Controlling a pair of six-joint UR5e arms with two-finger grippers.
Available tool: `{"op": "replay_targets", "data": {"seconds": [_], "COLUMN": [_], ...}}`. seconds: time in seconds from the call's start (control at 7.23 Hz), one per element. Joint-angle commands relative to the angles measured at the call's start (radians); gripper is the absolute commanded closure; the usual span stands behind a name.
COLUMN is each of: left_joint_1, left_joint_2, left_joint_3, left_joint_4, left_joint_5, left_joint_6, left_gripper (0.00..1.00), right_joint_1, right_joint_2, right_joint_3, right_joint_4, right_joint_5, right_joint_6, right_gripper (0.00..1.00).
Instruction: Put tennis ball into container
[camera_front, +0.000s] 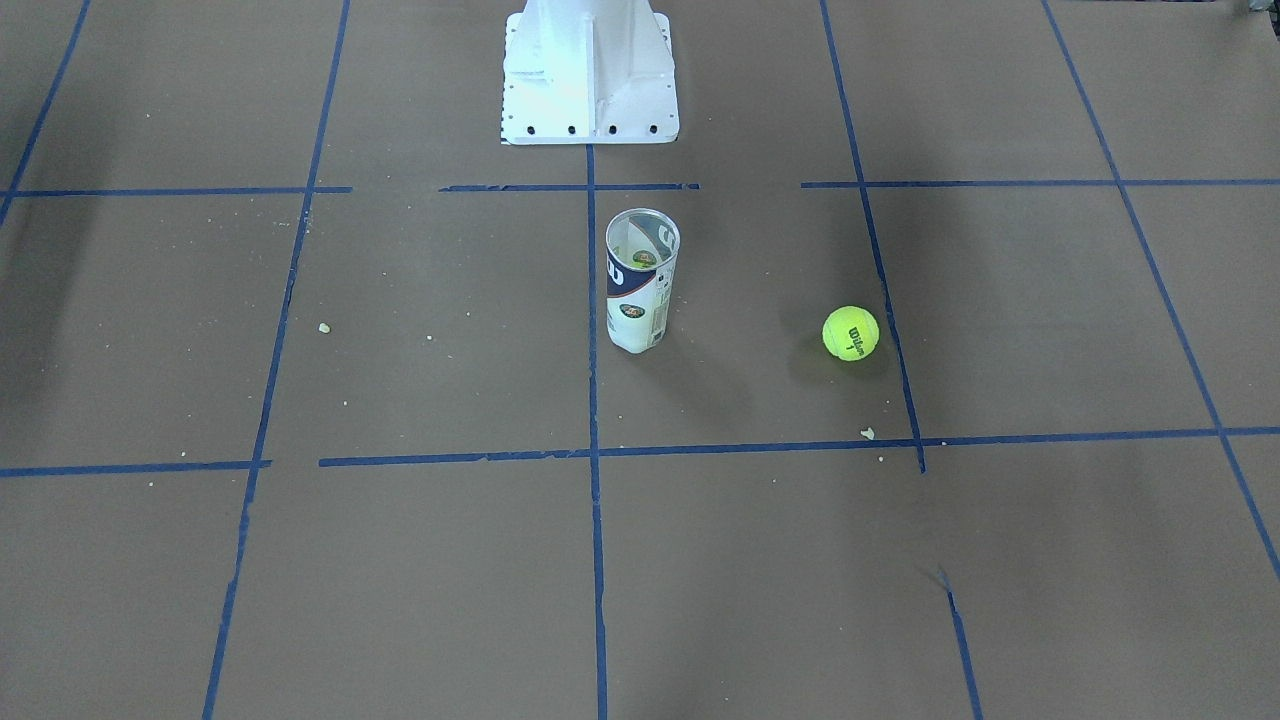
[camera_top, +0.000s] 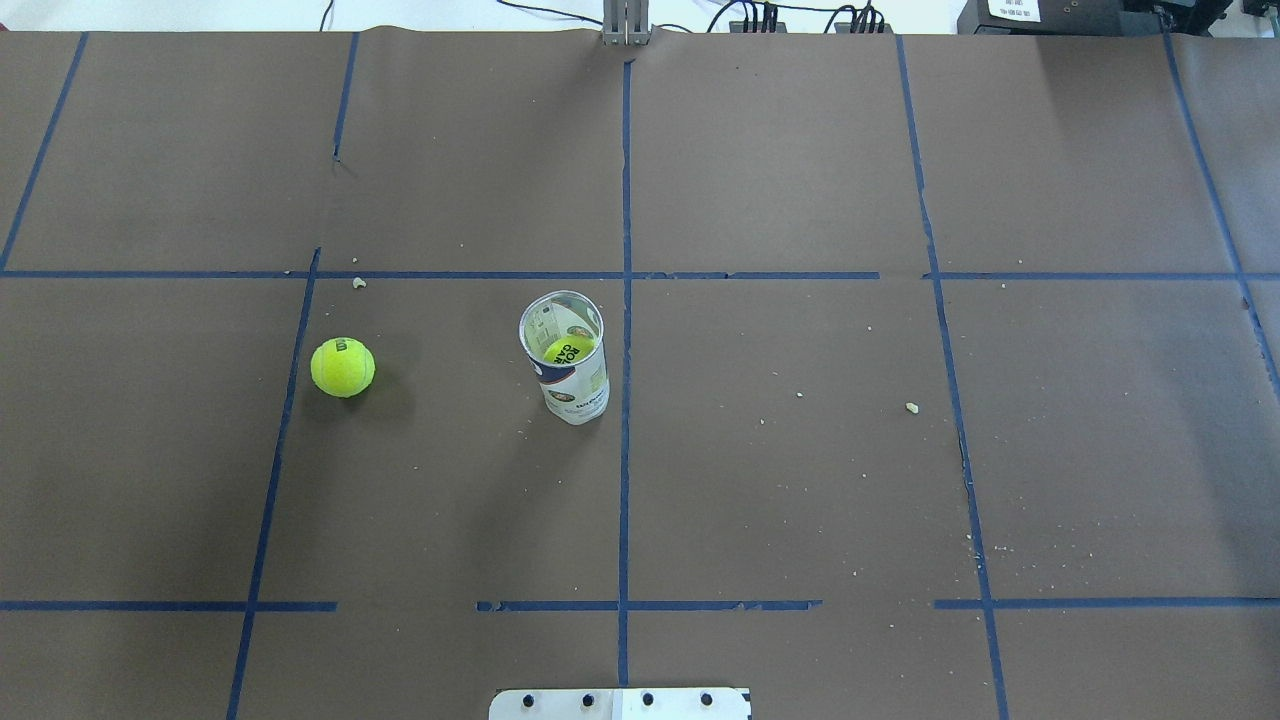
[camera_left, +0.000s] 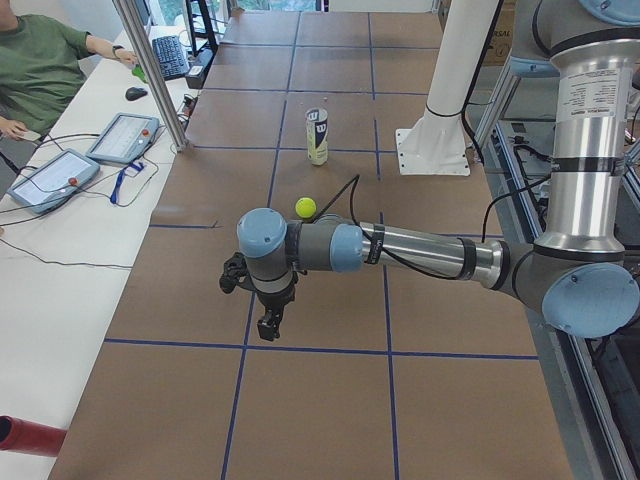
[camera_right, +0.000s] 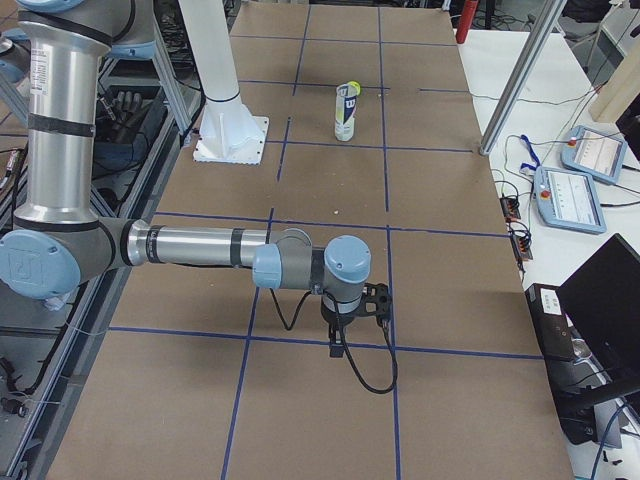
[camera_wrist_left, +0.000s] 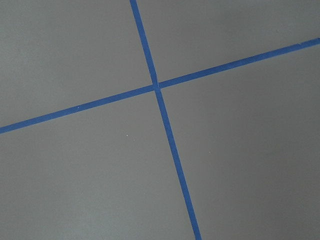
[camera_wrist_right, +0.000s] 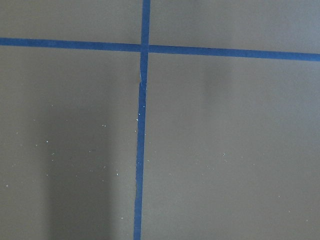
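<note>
Task not begun: tennis ball (camera_top: 342, 367) lies on the table (camera_top: 800, 480), well apart from the upright container (camera_top: 575, 390), which holds another ball (camera_top: 568, 350). Finger state of left gripper (camera_left: 268, 322) and right gripper (camera_right: 338, 345) cannot be told.

The clear container (camera_top: 565, 360) stands upright with its mouth open. The tennis ball (camera_top: 342, 367) rests well apart to its left, on my left side.
</note>
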Motion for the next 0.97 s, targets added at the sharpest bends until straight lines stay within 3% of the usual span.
{"op": "replay_targets", "data": {"seconds": [0.0, 0.41, 0.55, 0.83], "left_joint_1": [0.001, 0.002, 0.002, 0.001], "left_joint_2": [0.002, -0.022, -0.091, -0.119], "left_joint_3": [-0.006, -0.003, 0.034, 0.039], "left_joint_4": [-0.001, -0.010, -0.027, -0.076], "left_joint_5": [-0.002, 0.009, 0.011, 0.011], "left_joint_6": [0.000, -0.011, -0.009, -0.005], "left_gripper": [0.00, 0.00, 0.00, 0.00], "right_joint_1": [0.000, 0.000, 0.000, 0.000], "right_joint_2": [0.000, 0.000, 0.001, 0.002], "right_joint_3": [0.000, 0.000, 0.000, 0.000], "right_joint_4": [0.000, 0.000, 0.000, 0.000], "right_joint_5": [0.000, 0.000, 0.000, 0.000], "right_joint_6": [0.000, 0.000, 0.000, 0.000], "right_gripper": [0.00, 0.00, 0.00, 0.00]}}
